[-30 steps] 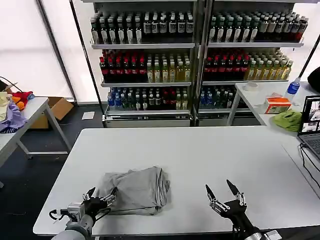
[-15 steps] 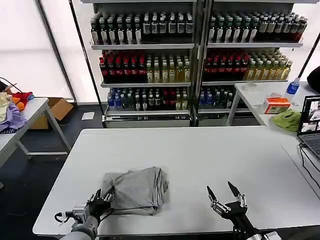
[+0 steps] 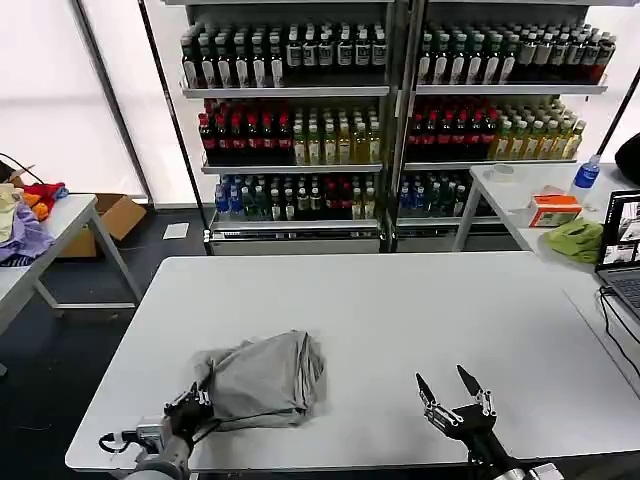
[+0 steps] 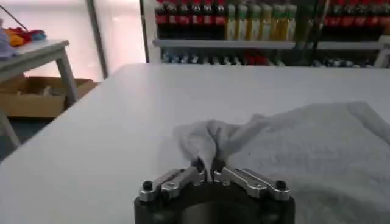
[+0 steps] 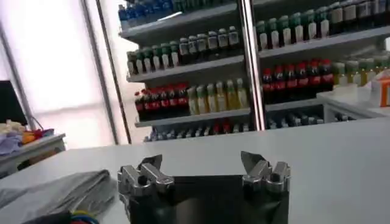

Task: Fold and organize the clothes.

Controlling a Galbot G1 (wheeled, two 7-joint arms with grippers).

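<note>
**Grey shirt pinched at its near corner**

Soft grey shirt [image 3: 262, 382] lying folded into a rough rectangle on the white table [image 3: 420, 310], directly ahead of the left gripper [image 3: 190, 404] and touching it. Clamped on a puckered corner of cloth, as seen from the left wrist, where the fingertips [image 4: 199, 165] meet with a ridge of fabric [image 4: 204, 139] standing up between them. Held low, close to the tabletop near the front edge, probably so the corner can be dragged or lifted without losing the rest of the shirt. Beyond the pinch, spreading away in loose folds toward the far side of that gripper; no print or collar to be made out.

Well off to the side of the bundle, over bare table: right gripper [image 3: 452, 392], fingers spread wide and pointing up and forward, nothing between them. Seemingly waiting at the ready for a second corner, since a fold needs two held points. From its wrist camera, a strip of the grey cloth [image 5: 58, 193] lying off to one side, apart from the open fingers [image 5: 148, 164].

Judged by the compact, layered rectangle, folding well along; one corner secured.
</note>
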